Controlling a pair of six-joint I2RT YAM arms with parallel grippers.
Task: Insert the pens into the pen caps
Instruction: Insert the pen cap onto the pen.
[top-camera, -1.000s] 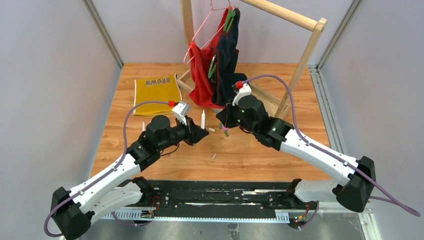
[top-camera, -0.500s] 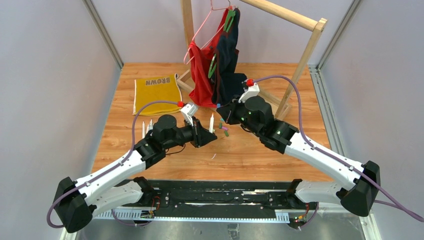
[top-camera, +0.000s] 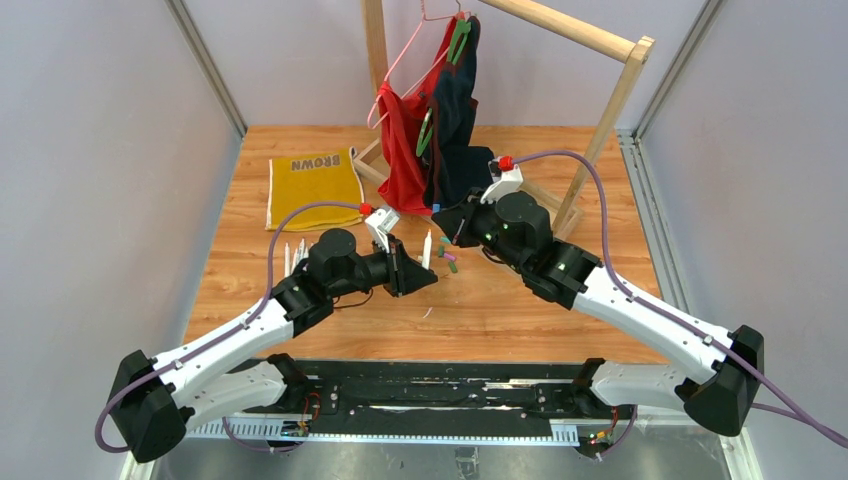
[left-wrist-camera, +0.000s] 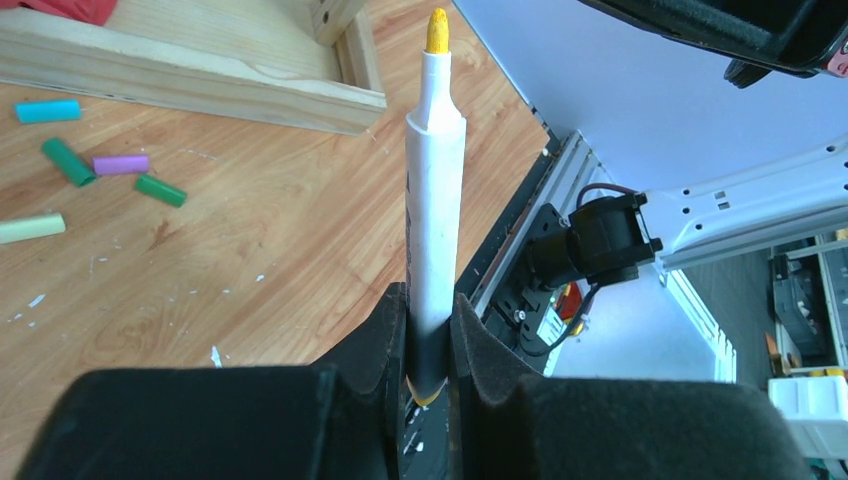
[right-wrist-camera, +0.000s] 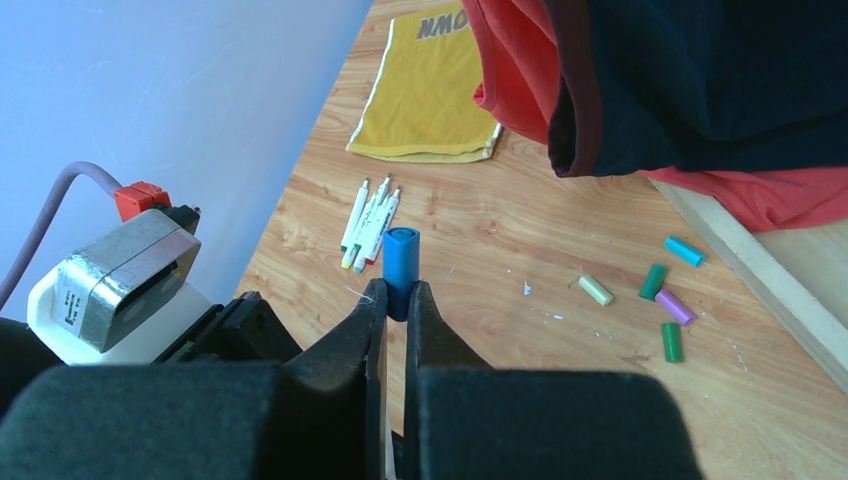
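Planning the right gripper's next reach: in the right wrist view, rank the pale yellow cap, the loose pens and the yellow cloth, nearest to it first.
1. Pale yellow cap, lower right.
2. Loose pens, straight ahead on the table.
3. Yellow cloth, beyond the pens.

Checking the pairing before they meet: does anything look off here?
Yes: the left gripper holds a yellow-tipped pen, but the right gripper holds a blue cap. The colours mismatch, while a pale yellow cap lies loose on the table.
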